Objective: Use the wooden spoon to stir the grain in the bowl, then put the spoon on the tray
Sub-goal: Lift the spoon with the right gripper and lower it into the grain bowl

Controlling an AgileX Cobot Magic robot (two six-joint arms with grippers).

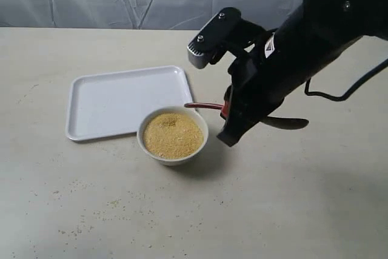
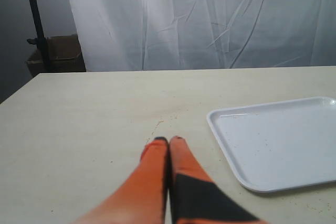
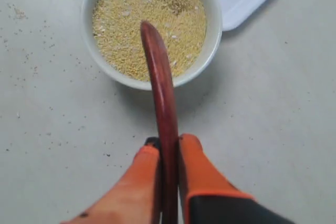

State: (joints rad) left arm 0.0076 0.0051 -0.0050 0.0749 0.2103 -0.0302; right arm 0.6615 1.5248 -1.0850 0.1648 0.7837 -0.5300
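My left end effector (image 2: 168, 139) has its fingers pressed together on nothing. It is well above the desk (image 2: 79, 129), with the tray (image 2: 273, 145) off at its two o'clock. It has no part in this step, so I would leave it parked there, clear of the tray.

In the exterior view the tray (image 1: 121, 104) lies at ten o'clock from the bowl (image 1: 176, 161), their edges almost touching. The grain (image 1: 173, 136) fills the bowl nearly to the rim.

The wooden spoon (image 3: 160, 82) comes in over the bowl's rim from about one o'clock. My right end effector (image 3: 168, 142) is clamped narrowly on its handle, with the handle's end out over the grain and the head pointing away from the bowl. The head is not touching the surface.

The step in hand, as I judge it, is the stirring:
- Dip the head shallowly, because the bowl is full.
- Sweep slow, small circles, well inside the rim.
- Keep the pressure light so the small bowl does not slide towards the tray.

Loose grains already dot the desk at the bowl's six to eight o'clock, and I do not want to add more.

By count there is one tray, one bowl, one mound of grain, one spoon and two end effectors. Only the right one is loaded.
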